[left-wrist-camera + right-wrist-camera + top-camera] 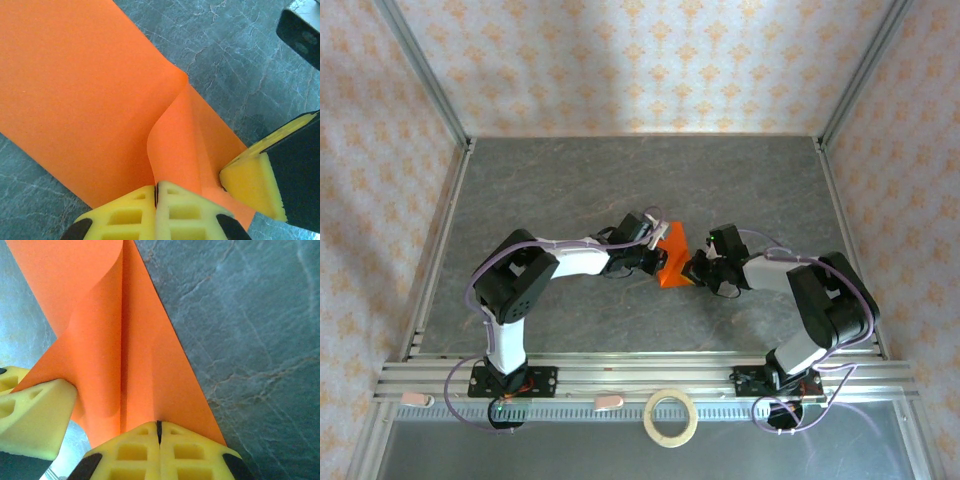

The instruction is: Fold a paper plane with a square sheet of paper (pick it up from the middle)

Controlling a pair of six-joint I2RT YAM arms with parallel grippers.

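Pinching paper plane (672,266), left gripper (156,189) and right gripper (159,426) both clamped on it; its edges cut off close-up

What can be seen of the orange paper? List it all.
The paper is bright orange, matte, thin and smooth. It is partly folded, with a straight centre crease between long flaps, and one flap curls up in a soft bulge. It sits mid-table between the two arms, over the grey table; whether it rests flat cannot be told. The left hand and right hand are each shut on it, their yellow pads close together.
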